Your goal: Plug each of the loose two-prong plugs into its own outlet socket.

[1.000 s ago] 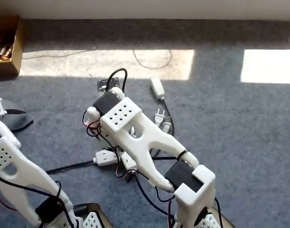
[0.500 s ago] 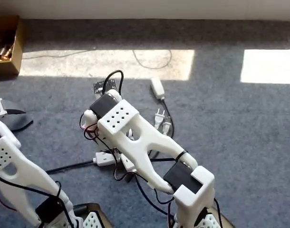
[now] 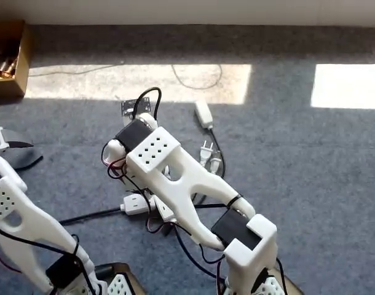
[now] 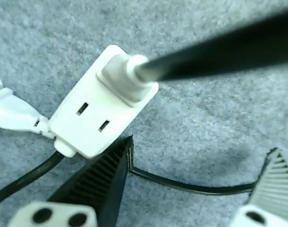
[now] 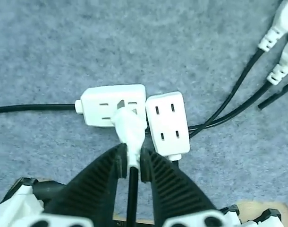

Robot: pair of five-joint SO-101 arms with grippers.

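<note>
While your right end effector (image 5: 131,153) is clamped narrow on a white plug (image 5: 129,125), that plug's nose sits at the face of the outlet block (image 5: 104,106) just ahead of the fingertips. You cannot tell whether the prongs are fully seated, so judge this one as under way, not done. A loose plug (image 5: 277,28) and a second loose plug (image 5: 281,71) lie well off to one side on the carpet (image 5: 49,42), so most of the task looks left to do. A second outlet block (image 5: 166,124) sits tight beside the held plug, leaving you little side room there, and black cords (image 5: 229,101) trail from it; beyond both blocks the carpet is open. Your left end effector (image 4: 200,147) stands wide, close over a separate outlet cube (image 4: 94,118) with one free socket and a cord end (image 4: 127,75) plugged into it.
</note>
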